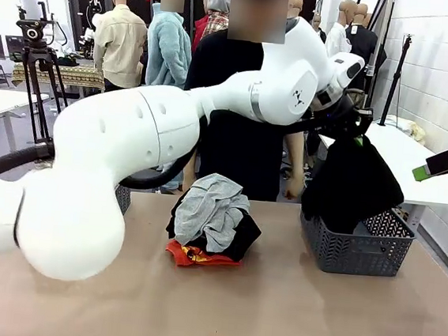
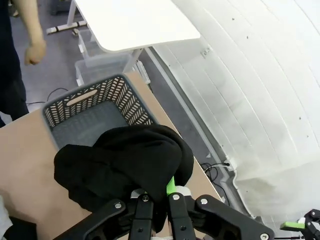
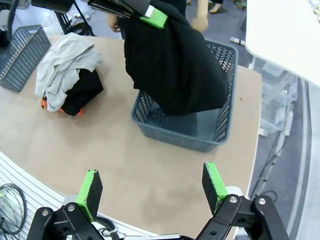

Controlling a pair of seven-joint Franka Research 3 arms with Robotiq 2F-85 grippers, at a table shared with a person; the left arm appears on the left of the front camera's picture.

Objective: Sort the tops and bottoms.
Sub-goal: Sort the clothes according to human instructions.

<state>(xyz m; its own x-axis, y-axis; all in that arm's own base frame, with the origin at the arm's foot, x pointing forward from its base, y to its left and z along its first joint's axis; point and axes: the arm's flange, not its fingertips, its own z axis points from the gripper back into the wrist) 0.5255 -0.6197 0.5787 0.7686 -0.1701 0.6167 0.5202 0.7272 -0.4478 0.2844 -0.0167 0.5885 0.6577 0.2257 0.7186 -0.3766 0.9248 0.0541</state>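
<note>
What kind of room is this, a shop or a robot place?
Most likely a robot lab, not a shop. The left gripper of a white robot arm holds a black garment over a grey basket, a camera on a tripod stands at the back, and white work tables stand nearby.

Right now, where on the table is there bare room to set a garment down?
Bare table runs along the near edge, in front of the clothes pile and the right basket; a narrower gap lies between those two. Crowded: over the right basket, where the left pincer holds a black garment.
</note>
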